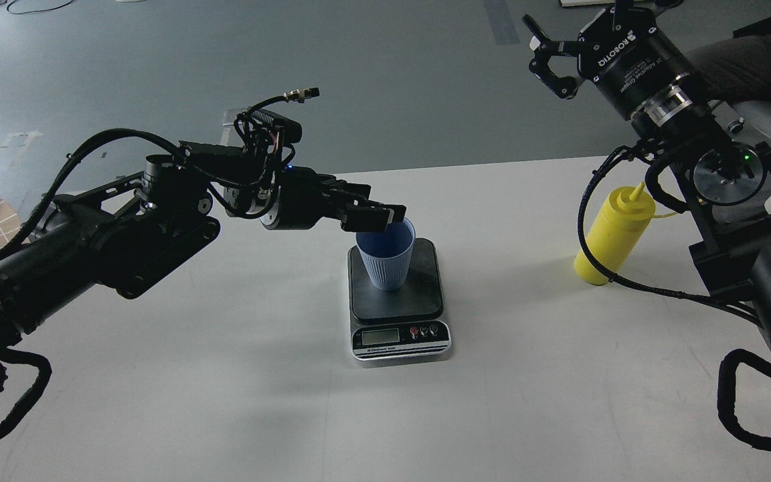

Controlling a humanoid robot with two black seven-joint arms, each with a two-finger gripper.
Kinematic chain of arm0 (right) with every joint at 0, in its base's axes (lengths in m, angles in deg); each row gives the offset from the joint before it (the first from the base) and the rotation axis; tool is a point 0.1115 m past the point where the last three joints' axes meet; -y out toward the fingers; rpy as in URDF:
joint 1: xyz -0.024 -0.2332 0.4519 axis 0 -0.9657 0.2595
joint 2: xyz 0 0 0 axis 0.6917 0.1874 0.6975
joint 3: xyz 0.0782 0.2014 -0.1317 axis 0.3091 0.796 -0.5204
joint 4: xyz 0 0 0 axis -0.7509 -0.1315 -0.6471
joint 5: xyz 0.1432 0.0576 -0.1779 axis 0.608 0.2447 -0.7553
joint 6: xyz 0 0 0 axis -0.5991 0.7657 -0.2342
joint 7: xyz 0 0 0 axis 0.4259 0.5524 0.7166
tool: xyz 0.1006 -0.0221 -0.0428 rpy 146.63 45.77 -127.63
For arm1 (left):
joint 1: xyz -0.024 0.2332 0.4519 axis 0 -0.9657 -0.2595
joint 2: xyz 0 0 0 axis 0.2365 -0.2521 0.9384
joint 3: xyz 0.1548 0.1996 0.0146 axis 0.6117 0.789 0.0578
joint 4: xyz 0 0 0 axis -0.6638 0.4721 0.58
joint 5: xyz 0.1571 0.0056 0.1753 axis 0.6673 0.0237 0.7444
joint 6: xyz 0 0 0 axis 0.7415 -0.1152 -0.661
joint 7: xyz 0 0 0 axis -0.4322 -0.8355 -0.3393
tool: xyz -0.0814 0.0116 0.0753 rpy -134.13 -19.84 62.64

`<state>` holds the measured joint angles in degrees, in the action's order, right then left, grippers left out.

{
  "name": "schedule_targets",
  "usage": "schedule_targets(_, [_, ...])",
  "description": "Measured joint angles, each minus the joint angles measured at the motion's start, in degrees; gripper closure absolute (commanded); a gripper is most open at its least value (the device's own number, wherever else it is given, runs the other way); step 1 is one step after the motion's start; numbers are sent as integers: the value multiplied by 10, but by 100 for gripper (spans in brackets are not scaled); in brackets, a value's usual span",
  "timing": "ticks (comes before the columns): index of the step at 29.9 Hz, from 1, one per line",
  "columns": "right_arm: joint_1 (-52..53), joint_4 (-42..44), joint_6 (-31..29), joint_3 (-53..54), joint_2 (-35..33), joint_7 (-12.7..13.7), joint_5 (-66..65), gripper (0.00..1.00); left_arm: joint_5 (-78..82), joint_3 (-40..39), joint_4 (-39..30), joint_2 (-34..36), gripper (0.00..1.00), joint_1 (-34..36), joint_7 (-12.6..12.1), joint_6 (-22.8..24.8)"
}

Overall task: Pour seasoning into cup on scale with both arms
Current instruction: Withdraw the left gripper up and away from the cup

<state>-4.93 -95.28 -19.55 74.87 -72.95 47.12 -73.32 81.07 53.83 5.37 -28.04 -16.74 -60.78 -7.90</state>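
Behind left claw [385, 215], cup [385, 258] rim hidden

We see even, cool overhead light on the white table [225, 375] — soft, faint shadows spread beneath the left arm [91, 241] and around the scale [399, 294]. The black arms lose detail in darkness; focus stays sharp, with slight stretching toward the edges.

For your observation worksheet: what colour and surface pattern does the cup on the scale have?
Pale blue cup with fine vertical ribs; head view.
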Motion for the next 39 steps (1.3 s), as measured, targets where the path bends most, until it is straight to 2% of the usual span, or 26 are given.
schedule_targets(9, [0, 0, 0, 0, 0, 0, 0, 0, -109, -3, -1, 18, 2, 5, 0, 0])
schedule_targets(16, [0, -1, 0, 0, 1, 0, 0, 0, -367, -62, 4, 49, 2, 3, 0, 5])
schedule_targets(21, [1, -1, 0, 0, 1, 0, 0, 0, -613, -117, 67, 49, 2, -19, 0, 14])
schedule_targets(28, [0, 0, 0, 0, 0, 0, 0, 0, -916, -132, 166, 25, 2, -44, 0, 11])
schedule_targets(32, [-3, 0, 0, 0, -1, 0, 0, 0, -979, -133, 179, 27, 2, -71, 0, 16])
schedule_targets(39, [-7, -11, 0, 0, -4, 1, 8, 0, -990, -149, 180, 31, 2, -101, 0, 18])
